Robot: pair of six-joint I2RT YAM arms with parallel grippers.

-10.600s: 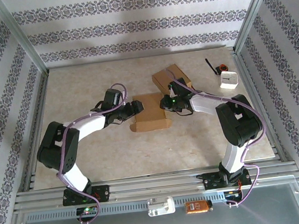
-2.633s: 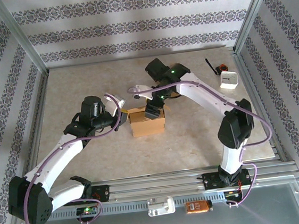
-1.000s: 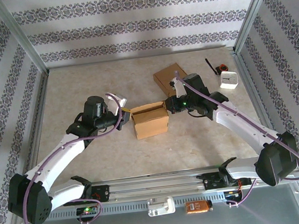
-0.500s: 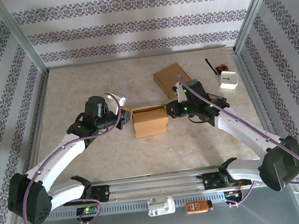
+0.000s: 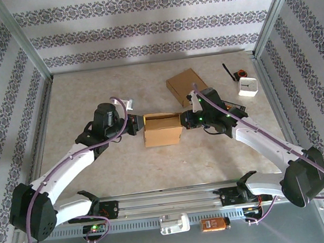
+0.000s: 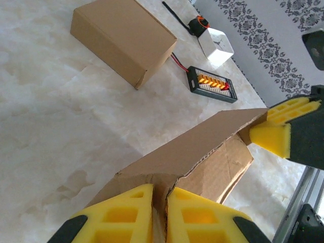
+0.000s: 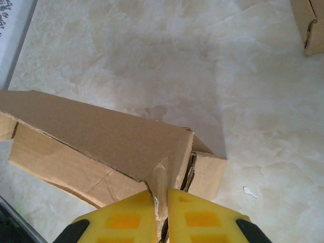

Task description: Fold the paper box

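Observation:
The brown paper box [image 5: 163,129] is held up above the table between my two arms, its top panel folded down. My left gripper [image 5: 138,125] is shut on the cardboard at the box's left end. In the left wrist view its yellow fingers [image 6: 126,215] pinch a thin cardboard edge of the box [image 6: 202,147], with the gripper [image 6: 160,205] at the bottom. My right gripper [image 5: 184,121] is shut on the right end. The right wrist view has the gripper [image 7: 161,215] pinching a torn corner edge of the box [image 7: 101,139].
A second, closed cardboard box [image 5: 186,85] lies behind the right arm, and also sits in the left wrist view [image 6: 121,38]. A white block [image 5: 247,86], a small black and orange item [image 5: 239,74] and a black board with orange lights [image 6: 211,84] lie at the back right.
Both grippers moved up at the ends of the box and now pinch its cardboard. The flat cardboard has been folded up into a box.

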